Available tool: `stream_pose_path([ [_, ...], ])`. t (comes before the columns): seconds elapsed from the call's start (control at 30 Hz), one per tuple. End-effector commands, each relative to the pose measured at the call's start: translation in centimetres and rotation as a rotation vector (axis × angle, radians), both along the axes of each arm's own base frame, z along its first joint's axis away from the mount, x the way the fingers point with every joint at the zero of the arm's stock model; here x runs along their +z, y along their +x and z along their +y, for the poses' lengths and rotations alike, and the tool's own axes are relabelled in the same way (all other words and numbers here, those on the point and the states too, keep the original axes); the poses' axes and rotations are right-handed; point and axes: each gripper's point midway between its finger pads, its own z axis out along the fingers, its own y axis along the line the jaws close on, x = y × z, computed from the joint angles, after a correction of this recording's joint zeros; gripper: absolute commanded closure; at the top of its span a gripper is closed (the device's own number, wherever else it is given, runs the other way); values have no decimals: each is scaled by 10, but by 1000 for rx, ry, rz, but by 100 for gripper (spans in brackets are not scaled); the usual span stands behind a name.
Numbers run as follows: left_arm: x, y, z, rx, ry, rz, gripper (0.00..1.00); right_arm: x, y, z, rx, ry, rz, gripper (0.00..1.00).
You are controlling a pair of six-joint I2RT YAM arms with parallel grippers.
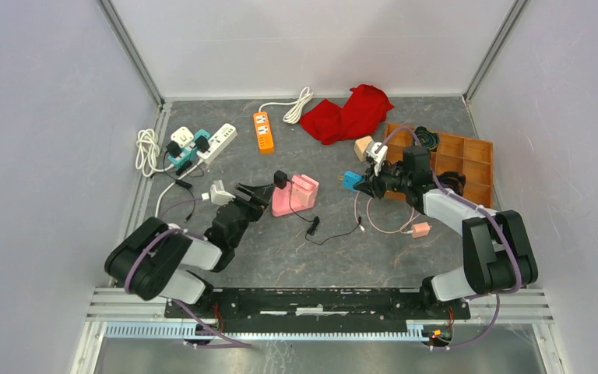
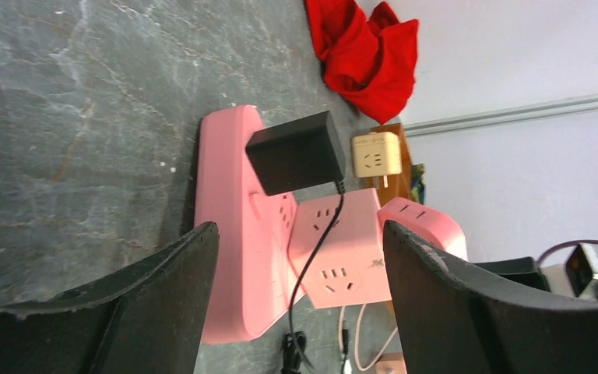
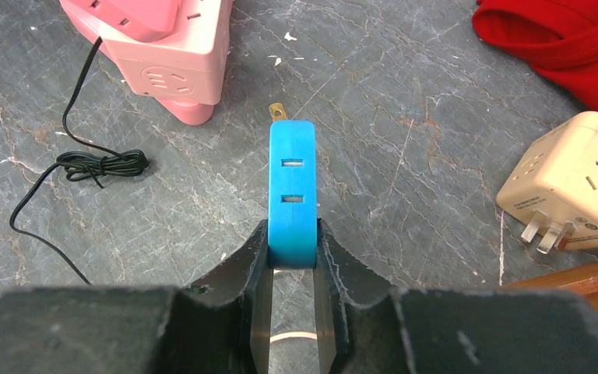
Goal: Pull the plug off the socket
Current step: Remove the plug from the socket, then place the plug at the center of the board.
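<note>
My left claw hangs open, the black plug dead ahead of its gap, seated in the pink socket, nearer it than my right claw, which is clenched on a blue adapter.

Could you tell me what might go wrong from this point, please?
1. The black adapter sits in the pink socket block, which nothing pins down; the right gripper is shut on the blue adapter, so a pull may drag the whole block.
2. The open left gripper could catch the adapter's thin cord.
</note>
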Motion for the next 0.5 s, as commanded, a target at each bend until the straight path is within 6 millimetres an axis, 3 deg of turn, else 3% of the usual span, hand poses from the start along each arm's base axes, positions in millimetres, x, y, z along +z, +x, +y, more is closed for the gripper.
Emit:
stream_pose_path([
  [0.0, -17, -4, 18, 29, 187, 55, 17, 34, 13, 1, 10, 12, -106, 100],
  [0.2, 2, -15, 28, -20, 362, 24, 17, 46, 20, -6, -14, -35, -143, 100],
  [0.37, 59, -24, 36, -77, 543, -94, 1, 54, 27, -12, -38, -78, -168, 99],
  [0.43, 90, -27, 33, -112, 578, -157, 0, 55, 34, -14, -44, -100, -163, 99],
  [0.47, 116, -27, 30, -123, 579, -201, 0, 57, 38, -15, -47, -107, -170, 98],
])
